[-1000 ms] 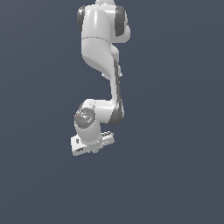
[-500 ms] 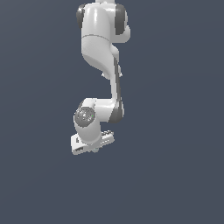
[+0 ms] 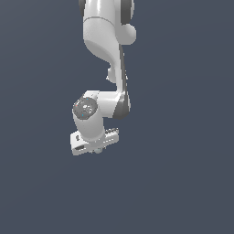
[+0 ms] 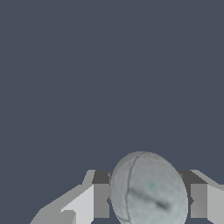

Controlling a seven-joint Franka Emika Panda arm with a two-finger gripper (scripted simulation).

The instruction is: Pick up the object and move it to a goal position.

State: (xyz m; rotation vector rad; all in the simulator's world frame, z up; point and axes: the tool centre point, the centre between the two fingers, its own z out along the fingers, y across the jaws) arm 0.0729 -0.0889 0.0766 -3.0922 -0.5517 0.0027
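In the wrist view the fingers run left to right across the low edge: a pale finger (image 4: pixel 83 201), then the ball (image 4: pixel 148 190) in the middle, then the other finger at the far side. The ball fills the gap and both fingers press its flanks, so the gripper (image 4: pixel 146 201) is closed around the ball. In the exterior view the ball (image 3: pixel 97 150) shows only as a small grey nub under the gripper (image 3: pixel 95 142), below the white arm (image 3: pixel 107 55).

The ball looks matte, pale grey-green with faint darker seams; I judge it light and fairly stiff. Being round, it could roll out of a loose pinch, so the hold belongs across its widest part, which seems to be where the fingers sit.

The surroundings are one flat dark blue-grey field; no table edge, wall or goal marker is visible
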